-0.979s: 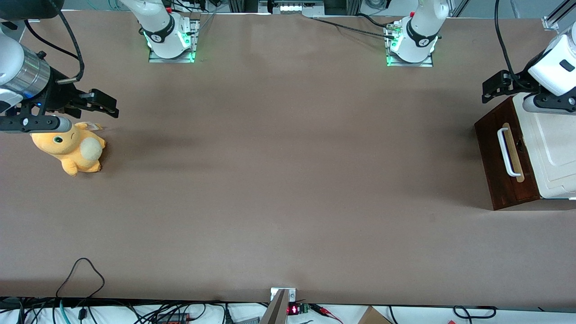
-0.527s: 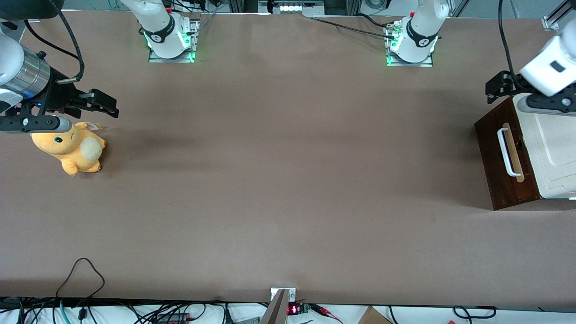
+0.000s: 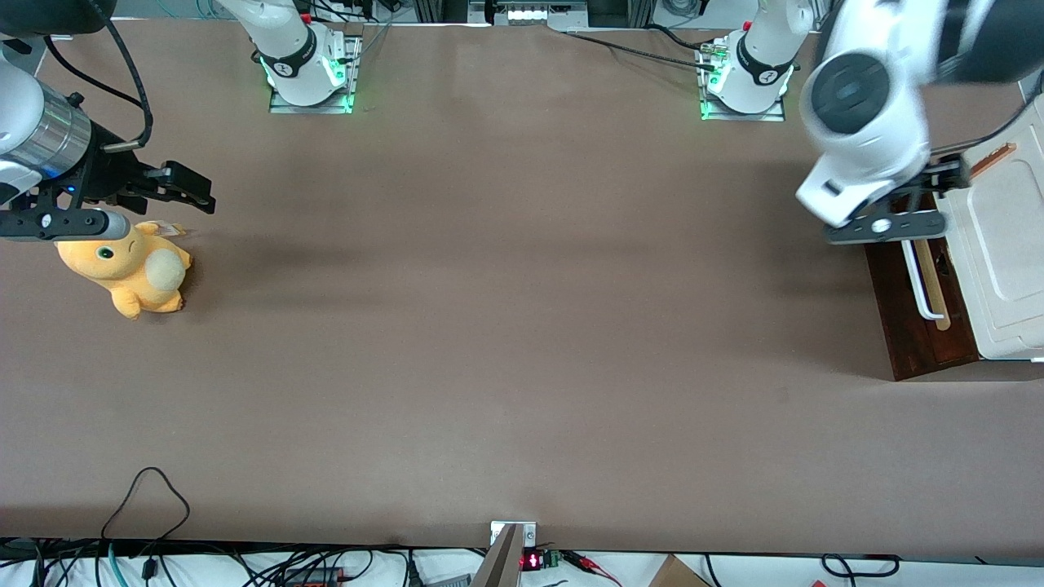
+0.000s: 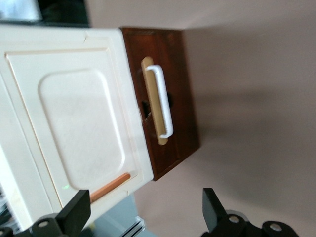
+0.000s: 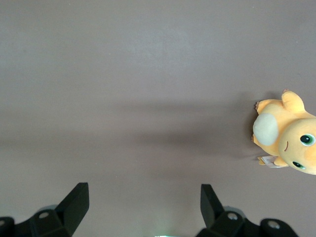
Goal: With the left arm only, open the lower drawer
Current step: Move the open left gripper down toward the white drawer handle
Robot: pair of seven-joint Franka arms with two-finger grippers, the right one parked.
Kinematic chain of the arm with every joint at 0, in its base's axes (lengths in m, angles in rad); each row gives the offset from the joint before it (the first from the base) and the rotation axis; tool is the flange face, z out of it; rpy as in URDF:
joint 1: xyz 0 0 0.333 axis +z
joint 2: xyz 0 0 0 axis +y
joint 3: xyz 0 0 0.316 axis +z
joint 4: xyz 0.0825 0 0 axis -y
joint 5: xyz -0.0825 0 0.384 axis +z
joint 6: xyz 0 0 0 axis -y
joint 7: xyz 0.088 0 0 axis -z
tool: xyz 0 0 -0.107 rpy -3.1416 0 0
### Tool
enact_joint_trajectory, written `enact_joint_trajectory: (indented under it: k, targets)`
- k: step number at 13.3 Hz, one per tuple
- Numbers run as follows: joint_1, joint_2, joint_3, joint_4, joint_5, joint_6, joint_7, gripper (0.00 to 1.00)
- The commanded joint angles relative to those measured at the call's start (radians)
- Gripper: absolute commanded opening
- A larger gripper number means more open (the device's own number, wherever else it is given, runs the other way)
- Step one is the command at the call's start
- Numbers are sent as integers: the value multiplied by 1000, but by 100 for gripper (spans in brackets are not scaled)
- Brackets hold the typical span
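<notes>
The lower drawer [image 3: 907,326] is the dark brown front of a small cabinet at the working arm's end of the table. It sits flush and closed, and its white bar handle [image 3: 918,281] lies on a pale wood strip. In the left wrist view the drawer front [image 4: 181,89] and the handle [image 4: 163,101] show from above. The left arm's gripper [image 3: 930,181] hangs above the cabinet's end farthest from the front camera, apart from the handle. That gripper [image 4: 145,217] is open with nothing between its fingers [image 4: 213,210]. The arm's big white link [image 3: 864,122] hides part of the drawer.
The cabinet's cream-white panelled part [image 3: 1003,244] has a small orange-brown handle [image 3: 991,159]. A yellow plush toy [image 3: 130,269] lies toward the parked arm's end. Two arm bases [image 3: 746,77] stand at the table edge farthest from the front camera. Cables [image 3: 147,497] trail at the near edge.
The left arm has swung in so its big white link now looms over the cabinet's end, and the gripper has shifted over the drawer front's edge. The drawer has not moved.
</notes>
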Motion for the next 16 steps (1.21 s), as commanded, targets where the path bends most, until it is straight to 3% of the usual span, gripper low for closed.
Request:
enact_joint_trajectory:
  k: [1,6,11,16]
  targets:
    - [7,44,-56,-144,135,-16,-227,100]
    - [3,118,-88,-377,353,4,-412,100]
    - [8,269,-76,-431,547,0,-565,100]
    - [14,346,68,-416,767,62,-573,100]
